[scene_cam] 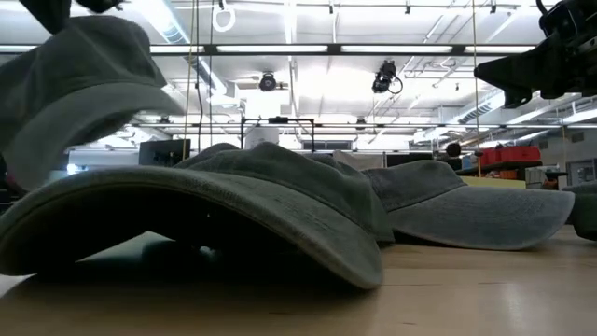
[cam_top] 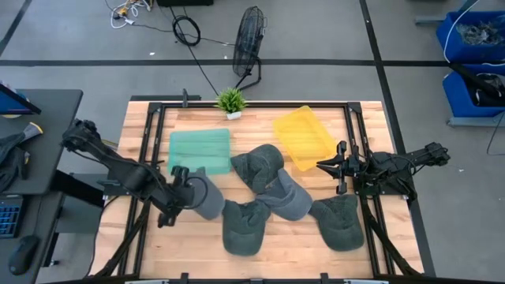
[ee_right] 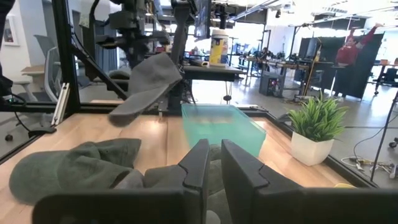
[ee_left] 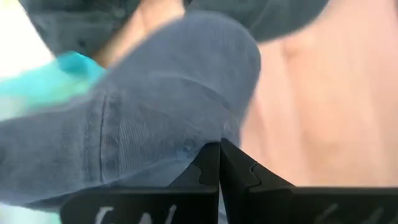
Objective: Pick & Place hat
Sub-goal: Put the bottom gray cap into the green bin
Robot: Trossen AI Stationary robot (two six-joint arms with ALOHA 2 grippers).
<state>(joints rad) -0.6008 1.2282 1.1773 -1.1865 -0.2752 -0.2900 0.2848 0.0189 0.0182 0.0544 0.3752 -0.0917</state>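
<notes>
Far left of the table (cam_top: 260, 248), bare wood runs between the frame rail and the first hat, the only open strip on that side. Left gripper (cam_top: 180, 192) sits just past it, near the front-left corner of the green tray (cam_top: 200, 148), fingers (ee_left: 208, 168) clenched on the grey hat (cam_top: 207, 197). The hat is lifted clear of the wood: the right wrist view shows it hanging tilted in the air (ee_right: 146, 84) beside the tray (ee_right: 224, 127), and the low view has it high at upper left (scene_cam: 79, 89). In the left wrist view the cloth (ee_left: 155, 118) fills the space just ahead of the fingertips, pinched at its near edge, with a sliver of tray behind. Right of it, four more caps crowd the middle: one at the front edge (cam_top: 245, 227), one behind it (cam_top: 258, 166), one overlapping the two (cam_top: 288, 197), one further right (cam_top: 338, 222). Little free wood is left among them; open boards remain along the front edge. Behind the caps sit a small potted plant (cam_top: 230, 101) at the rear rail and the yellow tray (cam_top: 303, 138). Right gripper (cam_top: 330, 164) hovers beside the yellow tray's right corner, its fingers (ee_right: 199, 163) nearly together with a narrow gap, holding nothing.
</notes>
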